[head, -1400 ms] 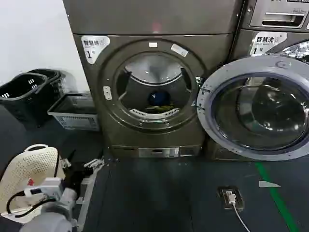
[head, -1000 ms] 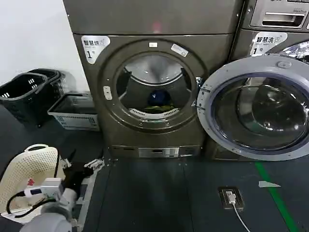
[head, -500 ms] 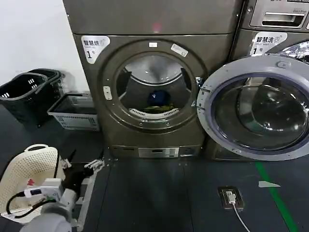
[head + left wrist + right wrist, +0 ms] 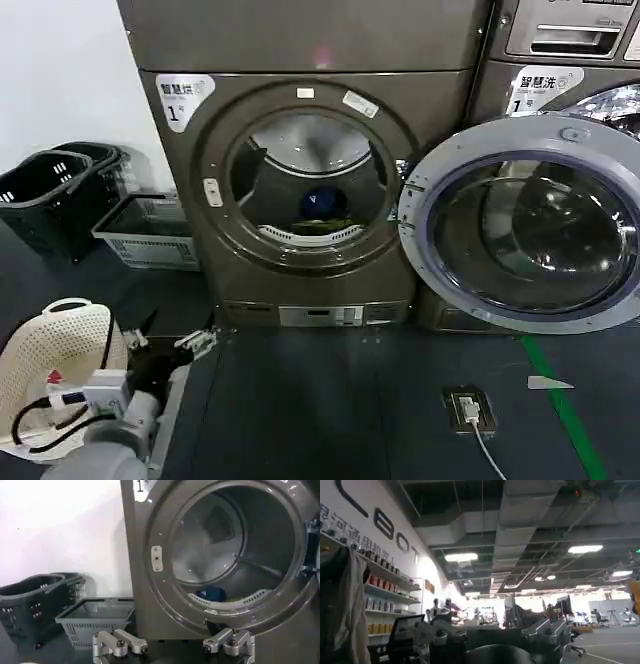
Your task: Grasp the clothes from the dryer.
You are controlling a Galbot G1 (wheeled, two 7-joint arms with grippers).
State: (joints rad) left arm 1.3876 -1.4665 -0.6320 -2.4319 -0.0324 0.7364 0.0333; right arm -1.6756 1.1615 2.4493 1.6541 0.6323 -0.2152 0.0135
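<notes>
- Bronze-grey sheet metal makes up the dryer (image 4: 300, 170) — a smooth plain top panel, a wide round port ringed by a broad, slightly glossy collar, and a pale brushed-steel drum inside with a perforated lip at the front.
- Its door (image 4: 525, 225) stands swung fully open to the robot's right: a grey rim around a dark, bulging glass bowl that covers most of the neighbouring machine (image 4: 560, 60), the one with a drawer panel.
- The clothes (image 4: 325, 222) lie on the drum floor, low and towards the back; from the head view they read as a small, soft, crumpled yellow-green heap, with something dark blue (image 4: 322, 203) just behind. In the left wrist view the blue piece (image 4: 211, 593) peeks over the drum lip, while the yellow-green fabric cannot be made out there.
- The left claw (image 4: 170, 345) is held low at the robot's left, near the dark floor and well apart from the port; its fingers are spread wide, grasping nothing. The left wrist view shows the two jointed metal fingers (image 4: 120, 643) far apart, pointing at the dryer's lower front.
- A cream perforated plastic basket (image 4: 45, 360) sits just beside that arm.
- Against the white wall stand a black slatted basket (image 4: 45, 195) and a grey mesh crate (image 4: 145, 235).
- The right claw (image 4: 495, 635) points up at a ceiling and shelving, fingers released and spread.
</notes>
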